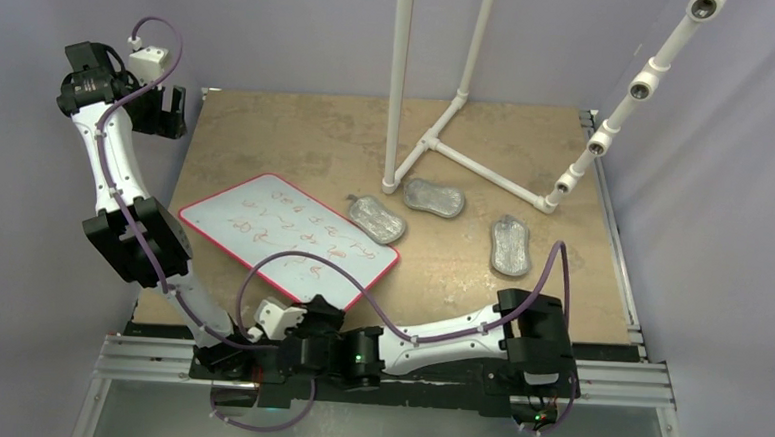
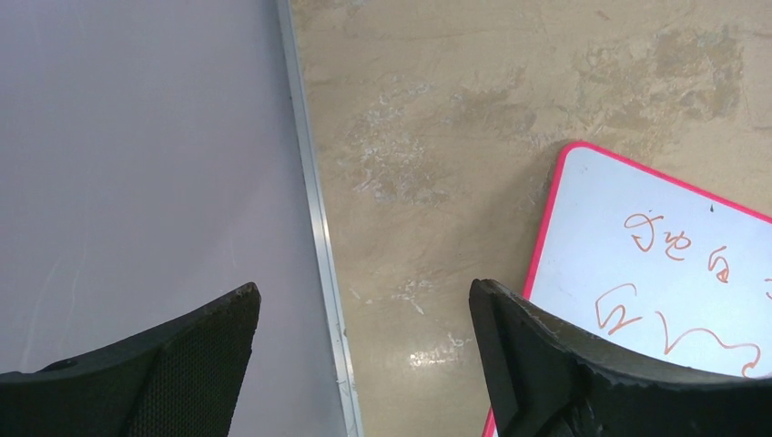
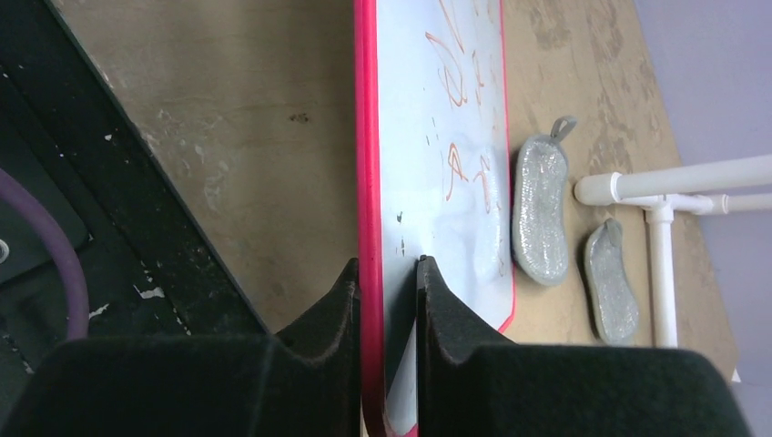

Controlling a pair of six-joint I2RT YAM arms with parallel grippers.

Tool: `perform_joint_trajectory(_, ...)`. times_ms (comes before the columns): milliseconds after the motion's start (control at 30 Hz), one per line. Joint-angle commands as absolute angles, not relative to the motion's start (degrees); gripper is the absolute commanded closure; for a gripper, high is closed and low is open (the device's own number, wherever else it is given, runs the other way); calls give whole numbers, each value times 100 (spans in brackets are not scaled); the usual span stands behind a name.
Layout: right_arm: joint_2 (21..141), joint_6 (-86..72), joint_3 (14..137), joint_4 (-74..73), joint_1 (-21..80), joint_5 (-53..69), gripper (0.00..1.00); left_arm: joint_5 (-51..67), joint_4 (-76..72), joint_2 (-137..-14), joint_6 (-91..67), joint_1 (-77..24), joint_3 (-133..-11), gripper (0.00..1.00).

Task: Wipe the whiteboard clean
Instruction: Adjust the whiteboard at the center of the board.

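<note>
The whiteboard lies slanted on the tan table, white with a red rim and red scribbles across it. My right gripper sits at its near corner. In the right wrist view the right gripper straddles the red rim of the whiteboard: both fingers are closed on the board's edge. My left gripper hangs over the table's far left edge. Seen from the left wrist, the left gripper stands wide open and empty, with a corner of the whiteboard beside its right finger.
Three silvery-grey oval pads lie to the right of the board. A white pipe frame stands at the back. A metal edge strip marks the table's left border.
</note>
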State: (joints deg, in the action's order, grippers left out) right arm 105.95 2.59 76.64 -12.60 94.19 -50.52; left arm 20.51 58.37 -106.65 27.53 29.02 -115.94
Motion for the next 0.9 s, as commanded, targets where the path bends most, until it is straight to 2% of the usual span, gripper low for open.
perform_joint_trajectory(0,11034,-1244,7295,-892,9254,-3559,100,2255,5801,-10643,2612,2913,-11605,15)
perform_joint_trajectory(267,11297,-1763,6692,-617,9264,-3117,99,2302,5699,-10624,2651,2917,-11341,13)
perform_joint_trajectory(467,11482,-1979,6785,-523,9273,-2807,95,2339,5646,-10627,2637,2912,-11197,12)
perform_joint_trajectory(700,11402,-2123,7020,-495,9264,-2465,61,2358,5591,-10569,2661,2914,-11025,11)
perform_joint_trajectory(867,10706,-2265,7054,-719,8951,-2584,27,2397,5608,-10566,2739,2918,-10774,10)
